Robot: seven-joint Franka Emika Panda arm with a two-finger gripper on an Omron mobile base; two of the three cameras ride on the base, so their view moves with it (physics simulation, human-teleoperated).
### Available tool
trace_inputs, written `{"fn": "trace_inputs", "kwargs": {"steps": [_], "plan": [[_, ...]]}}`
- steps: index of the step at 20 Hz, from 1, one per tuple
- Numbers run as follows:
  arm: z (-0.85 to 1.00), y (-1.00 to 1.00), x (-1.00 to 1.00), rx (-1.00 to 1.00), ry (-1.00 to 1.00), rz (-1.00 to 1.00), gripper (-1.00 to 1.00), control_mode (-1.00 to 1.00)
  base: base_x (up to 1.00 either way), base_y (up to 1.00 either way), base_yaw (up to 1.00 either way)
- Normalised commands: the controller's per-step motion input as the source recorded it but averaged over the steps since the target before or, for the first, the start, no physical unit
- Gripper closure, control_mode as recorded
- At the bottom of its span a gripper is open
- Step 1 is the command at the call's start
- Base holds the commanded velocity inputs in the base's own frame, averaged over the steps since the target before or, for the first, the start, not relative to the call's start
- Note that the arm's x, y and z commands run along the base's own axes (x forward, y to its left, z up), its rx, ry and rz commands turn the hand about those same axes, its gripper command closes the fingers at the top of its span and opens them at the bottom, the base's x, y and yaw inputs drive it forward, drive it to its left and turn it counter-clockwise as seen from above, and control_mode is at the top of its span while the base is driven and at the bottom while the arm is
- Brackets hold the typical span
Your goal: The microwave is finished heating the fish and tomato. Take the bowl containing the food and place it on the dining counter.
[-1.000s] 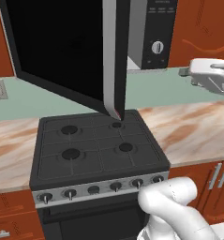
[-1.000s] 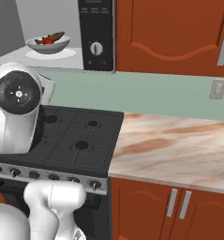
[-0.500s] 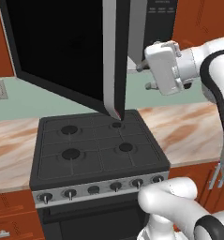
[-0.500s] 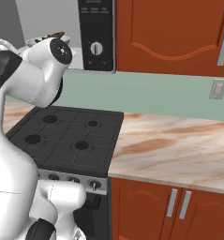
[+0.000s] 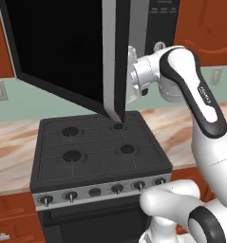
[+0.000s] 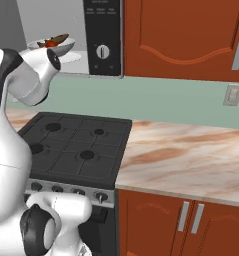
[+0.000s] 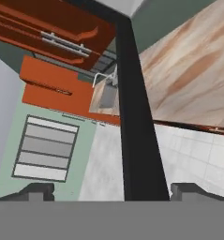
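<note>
The microwave (image 6: 102, 30) hangs open above the stove, its black door (image 5: 62, 52) swung out to the left. Inside sits the white bowl (image 6: 66, 48) holding the brown fish (image 6: 60, 38) and the red tomato (image 6: 51, 43). My wrist (image 5: 138, 76) is level with the opening, just right of the door's edge, below and in front of the bowl. In the hand view my gripper (image 7: 113, 192) is open with nothing held; the door's dark edge (image 7: 132, 117) runs up between the tips. A marble top (image 7: 193, 70) lies beyond; I cannot tell whether it is the dining counter.
A black gas stove (image 5: 100, 152) stands directly under the microwave. Marble worktop (image 6: 191, 155) flanks it on both sides. Red-brown cabinets (image 6: 186, 35) hang right of the microwave. The open door juts far out over the stove's left half.
The arm has swung left from the right side of the microwave to its opening, and the hand now sits by the door's edge. The jaws have stayed wide apart.
</note>
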Motion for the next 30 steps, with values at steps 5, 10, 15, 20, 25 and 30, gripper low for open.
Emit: {"fn": "trace_inputs", "kwargs": {"steps": [5,10,15,20,25,30], "plan": [[-0.01,1.0,-0.53,0.0,0.04,0.23,-1.0,-1.0,0.0,0.0,0.0],[-0.07,1.0,-0.32,-0.02,-0.01,-0.03,-1.0,-1.0,0.0,0.0,0.0],[0.0,0.28,0.07,-0.02,0.02,-0.08,-1.0,-1.0,0.0,0.0,0.0],[0.23,-0.99,0.36,0.01,-0.01,-0.09,-1.0,-1.0,0.0,0.0,0.0],[0.39,-1.0,0.31,0.0,-0.01,-0.24,-1.0,-1.0,0.0,0.0,0.0],[0.39,-1.0,0.5,0.0,0.01,-0.27,-1.0,-1.0,0.0,0.0,0.0]]}}
